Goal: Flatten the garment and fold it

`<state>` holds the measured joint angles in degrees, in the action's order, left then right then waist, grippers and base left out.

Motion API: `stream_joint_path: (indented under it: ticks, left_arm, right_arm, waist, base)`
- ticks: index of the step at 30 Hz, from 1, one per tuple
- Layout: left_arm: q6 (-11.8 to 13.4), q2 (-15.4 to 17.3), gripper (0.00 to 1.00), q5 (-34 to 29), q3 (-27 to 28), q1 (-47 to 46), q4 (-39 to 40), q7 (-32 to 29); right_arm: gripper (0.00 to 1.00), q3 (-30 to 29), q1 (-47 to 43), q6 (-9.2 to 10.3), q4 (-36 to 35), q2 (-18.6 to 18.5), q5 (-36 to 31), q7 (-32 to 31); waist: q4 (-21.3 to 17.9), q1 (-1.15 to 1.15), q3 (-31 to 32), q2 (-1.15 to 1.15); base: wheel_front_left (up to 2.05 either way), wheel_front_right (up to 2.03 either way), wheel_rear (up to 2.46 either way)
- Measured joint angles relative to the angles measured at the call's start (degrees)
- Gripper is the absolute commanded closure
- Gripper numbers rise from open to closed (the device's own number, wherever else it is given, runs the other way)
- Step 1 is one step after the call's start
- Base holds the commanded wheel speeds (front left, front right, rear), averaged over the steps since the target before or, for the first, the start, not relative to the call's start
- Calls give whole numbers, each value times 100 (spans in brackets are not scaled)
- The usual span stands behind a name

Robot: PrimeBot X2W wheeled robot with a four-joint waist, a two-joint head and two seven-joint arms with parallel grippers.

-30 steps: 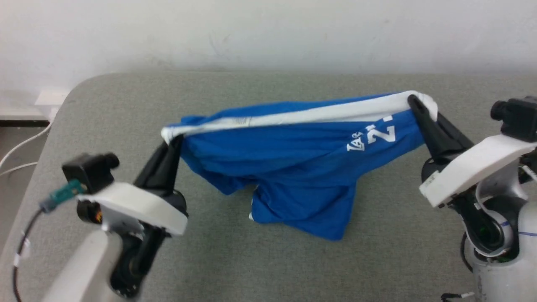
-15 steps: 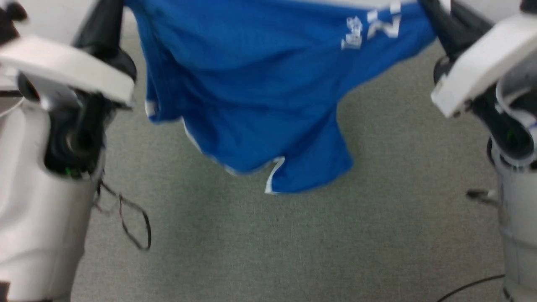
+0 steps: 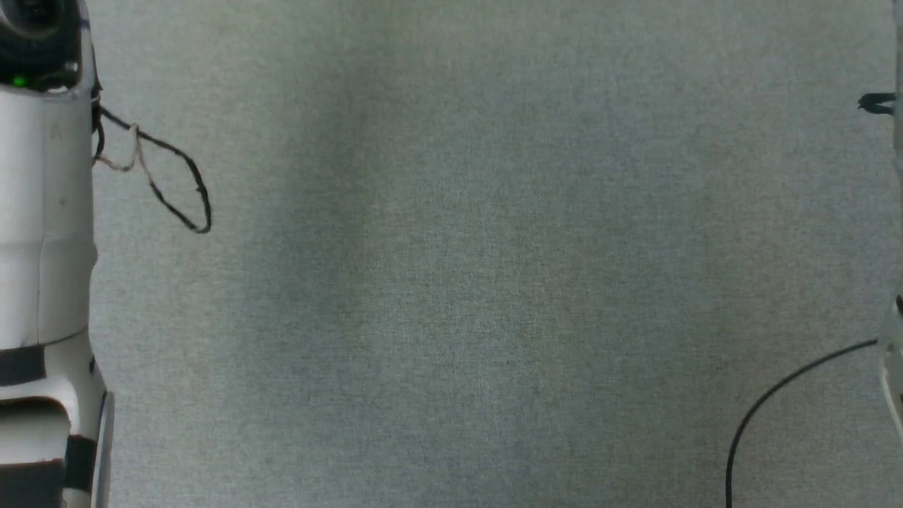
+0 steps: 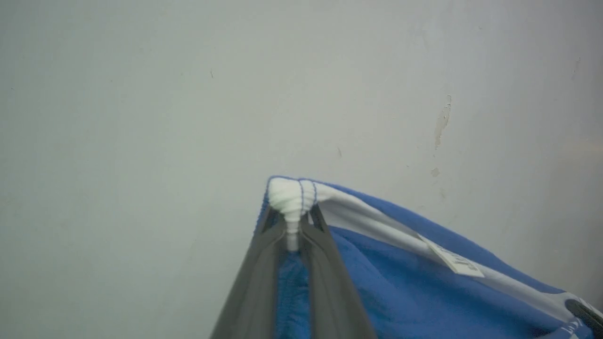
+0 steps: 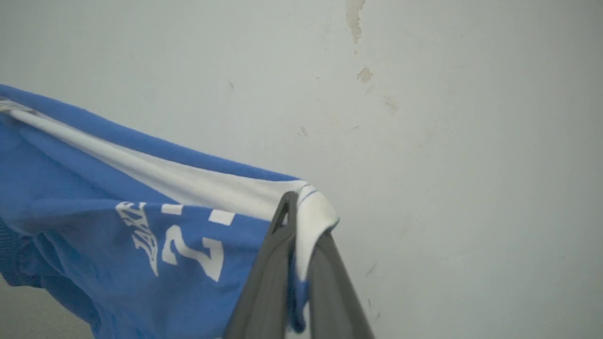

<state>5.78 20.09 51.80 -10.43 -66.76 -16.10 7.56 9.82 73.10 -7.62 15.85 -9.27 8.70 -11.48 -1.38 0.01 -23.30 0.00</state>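
The shorts (image 5: 85, 263) hang in front of the wall (image 4: 141, 94), above the desk (image 3: 451, 282), their white edge stretched between the left fingers (image 4: 330, 287) and right fingers (image 5: 266, 287), each pinching a bunched corner that could slip under tension, dropping them crumpled.

Soft, even light, no glare. Faint shadow on the counter (image 3: 494, 282) toward eleven o'clock. Wrist views dimmer, hazy; the garment (image 4: 424, 292) blurs near six o'clock.
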Motion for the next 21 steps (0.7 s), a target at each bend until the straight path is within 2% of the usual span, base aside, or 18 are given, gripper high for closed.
stream_joint_path:
  ticks: [5,10,14,16,21]
  left_arm:
    - [-298,-24,100,-201,-319,296,-342,111]
    - [-603,-2,100,-308,-862,1489,-602,-26]
    - [-709,209,100,-559,-1414,2582,-567,-369]
    - [-721,279,100,-468,-1526,3171,-419,-556]
    - [-612,504,100,-83,-1670,4565,274,-1011]
  right_arm:
    - [100,598,-289,1,423,-276,328,79]
    - [100,1404,-1547,2,447,-790,1177,-232]
    - [100,2199,-2609,1,-93,-1407,2062,-587]
    - [100,2426,-3122,1,-436,-1726,2469,-699]
    - [100,2539,-4214,1,-1139,-2339,2804,-767]
  waist:
    - [44,0,-124,0]
    - [107,-2,23,0]
    - [137,-2,222,0]
    - [146,-2,340,0]
    - [154,-3,661,0]
  base:
    - [0,0,0]
    - [0,0,0]
    - [0,0,0]
    - [0,0,0]
    - [0,0,0]
